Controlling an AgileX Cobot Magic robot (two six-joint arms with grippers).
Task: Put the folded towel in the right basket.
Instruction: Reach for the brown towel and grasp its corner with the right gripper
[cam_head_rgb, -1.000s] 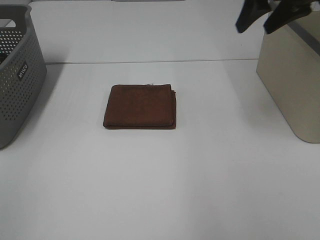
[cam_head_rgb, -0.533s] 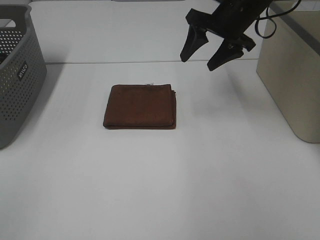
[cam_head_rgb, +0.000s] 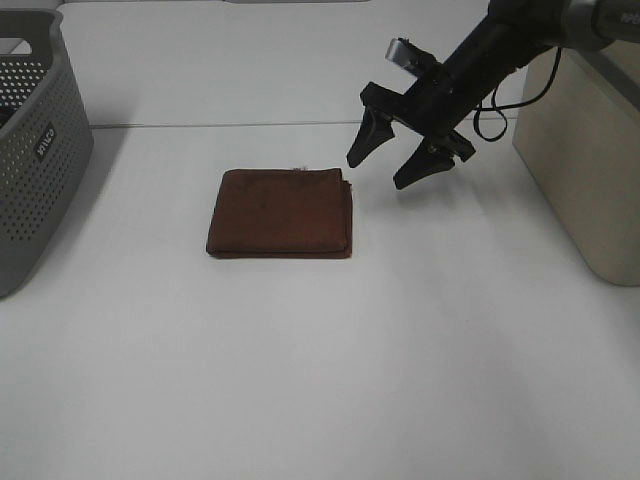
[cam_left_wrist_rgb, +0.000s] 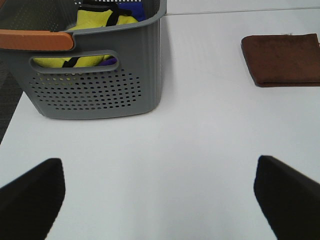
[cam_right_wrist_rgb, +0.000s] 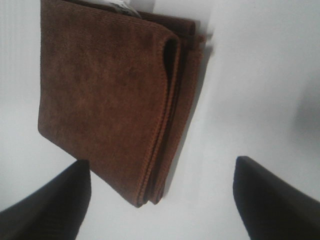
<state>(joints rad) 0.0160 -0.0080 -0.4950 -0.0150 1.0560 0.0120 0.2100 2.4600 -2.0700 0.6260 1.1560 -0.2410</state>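
While the folded towel (cam_head_rgb: 280, 212) lies flat and untouched on the table (cam_head_rgb: 320, 350), the right gripper (cam_head_rgb: 377, 172) hovers beside its far right corner with jaws spread wide, so the approach seems in hand: next, descend, pinch the layered edge, carry to the right basket (cam_head_rgb: 585, 170).

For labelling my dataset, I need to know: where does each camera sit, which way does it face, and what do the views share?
Exterior high: mounted high, looking down on the table; shows the right arm, its right end effector open near the towel.
Left wrist: low over the table, facing the gray basket; the open left end effector frames the view.
Right wrist: looks steeply down at the towel, between its own two fingers.
Shared: all three show the towel.
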